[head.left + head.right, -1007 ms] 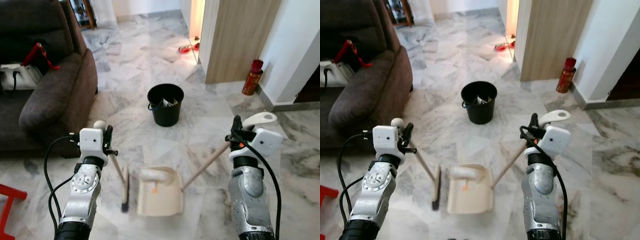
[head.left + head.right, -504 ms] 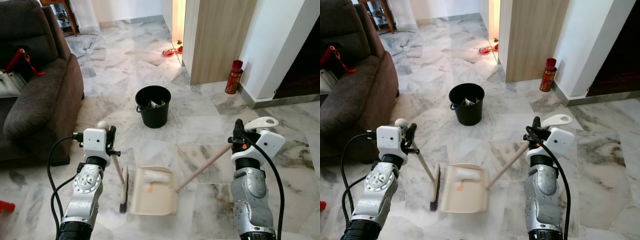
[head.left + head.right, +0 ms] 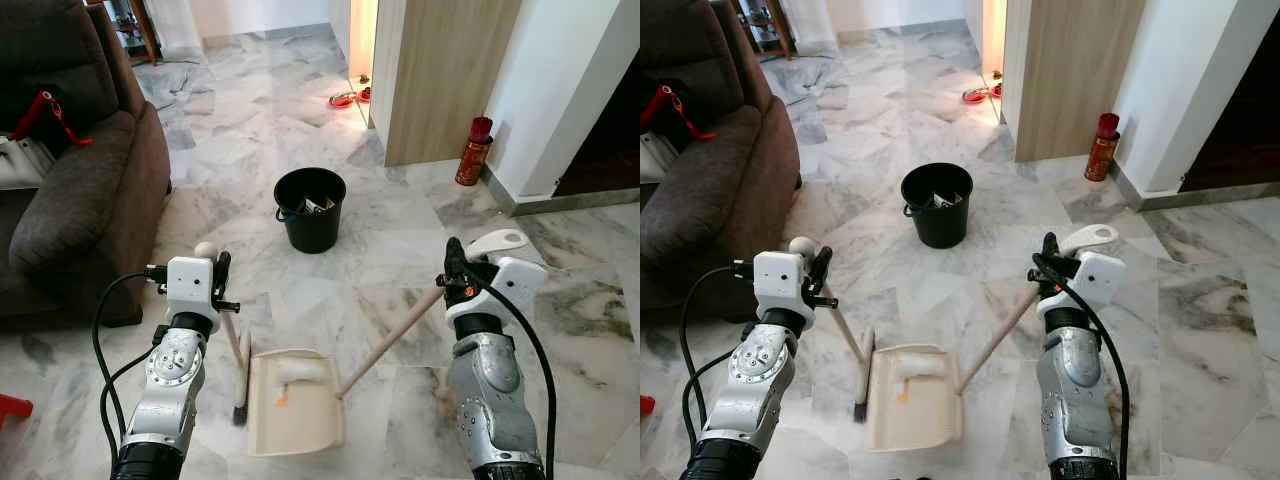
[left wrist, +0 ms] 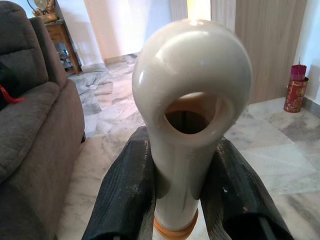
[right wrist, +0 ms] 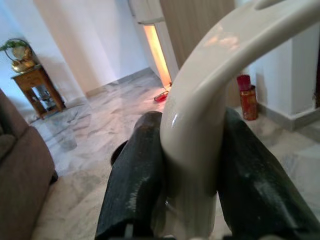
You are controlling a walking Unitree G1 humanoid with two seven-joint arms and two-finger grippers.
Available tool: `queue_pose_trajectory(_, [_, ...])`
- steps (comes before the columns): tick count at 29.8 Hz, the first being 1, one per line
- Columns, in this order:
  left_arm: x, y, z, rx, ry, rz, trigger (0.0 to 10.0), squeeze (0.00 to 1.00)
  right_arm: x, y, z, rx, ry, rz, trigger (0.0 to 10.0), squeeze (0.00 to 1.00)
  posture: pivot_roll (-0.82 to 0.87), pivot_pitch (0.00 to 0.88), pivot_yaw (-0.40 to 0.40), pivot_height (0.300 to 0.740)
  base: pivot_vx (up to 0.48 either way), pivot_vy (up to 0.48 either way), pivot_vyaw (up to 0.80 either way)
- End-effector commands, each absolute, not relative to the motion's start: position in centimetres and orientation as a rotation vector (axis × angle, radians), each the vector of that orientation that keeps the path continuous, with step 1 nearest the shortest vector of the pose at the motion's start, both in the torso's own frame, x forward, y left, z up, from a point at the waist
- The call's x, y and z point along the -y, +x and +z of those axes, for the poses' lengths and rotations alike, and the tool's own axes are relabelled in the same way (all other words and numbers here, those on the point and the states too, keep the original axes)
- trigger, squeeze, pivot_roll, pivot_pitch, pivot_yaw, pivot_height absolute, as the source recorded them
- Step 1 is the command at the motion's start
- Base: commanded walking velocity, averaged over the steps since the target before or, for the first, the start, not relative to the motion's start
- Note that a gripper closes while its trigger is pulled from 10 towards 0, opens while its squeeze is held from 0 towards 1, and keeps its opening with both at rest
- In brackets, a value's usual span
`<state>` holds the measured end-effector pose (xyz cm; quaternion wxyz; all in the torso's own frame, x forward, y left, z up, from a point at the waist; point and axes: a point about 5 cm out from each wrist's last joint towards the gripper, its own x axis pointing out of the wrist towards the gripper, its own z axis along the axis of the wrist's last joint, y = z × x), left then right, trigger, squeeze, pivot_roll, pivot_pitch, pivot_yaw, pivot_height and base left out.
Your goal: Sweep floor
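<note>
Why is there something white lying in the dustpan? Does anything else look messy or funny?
The white lump in the dustpan is swept-up rubbish, with a small orange bit beside it. The black bucket already holds scraps. A red thing lies on the floor by the doorway. The left hand holds the brush, the right hand the dustpan's handle.

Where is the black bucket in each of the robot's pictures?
Left eye view: black bucket stands on the floor, upper middle, beyond the dustpan.
Right eye view: bucket upper middle again.
Left wrist view: not in it.
Right wrist view: a dark rim beside the fingers, too hidden to be sure.
Shared landmark: red canister by the wall.
</note>
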<state>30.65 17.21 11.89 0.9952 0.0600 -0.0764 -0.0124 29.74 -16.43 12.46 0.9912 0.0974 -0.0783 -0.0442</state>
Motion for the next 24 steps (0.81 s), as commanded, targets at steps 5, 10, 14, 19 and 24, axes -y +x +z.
queue_pose_trajectory(5, [-17.4, 30.8, 12.8, 0.197, 0.130, -0.020, 10.0, 0.00, 16.0, 29.9, 14.0, 0.234, 0.178, -0.081, 10.0, 0.00, 0.00, 0.073, 0.081, 0.740, 0.000, 0.000, 0.00])
queue_pose_trajectory(10, [-17.3, 30.8, 12.8, 0.197, 0.128, -0.020, 10.0, 0.00, 15.4, 29.9, 13.8, 0.214, 0.259, -0.044, 10.0, 0.00, 0.00, 0.069, 0.080, 0.740, 0.000, 0.000, 0.00])
queue_pose_trajectory(14, [-17.3, 30.8, 12.8, 0.196, 0.126, -0.023, 10.0, 0.00, 14.6, 29.9, 13.7, 0.198, 0.274, 0.022, 10.0, 0.00, 0.00, 0.072, 0.081, 0.740, 0.000, 0.000, 0.00])
queue_pose_trajectory(19, [-17.2, 30.8, 12.8, 0.192, 0.125, -0.032, 10.0, 0.00, 14.3, 29.8, 13.6, 0.192, 0.282, 0.042, 10.0, 0.00, 0.00, 0.075, 0.081, 0.740, 0.000, 0.000, 0.00])
queue_pose_trajectory(24, [-17.3, 30.8, 12.7, 0.190, 0.127, -0.024, 10.0, 0.00, 15.0, 29.8, 13.7, 0.212, 0.227, 0.003, 10.0, 0.00, 0.00, 0.076, 0.080, 0.740, 0.000, 0.000, 0.00])
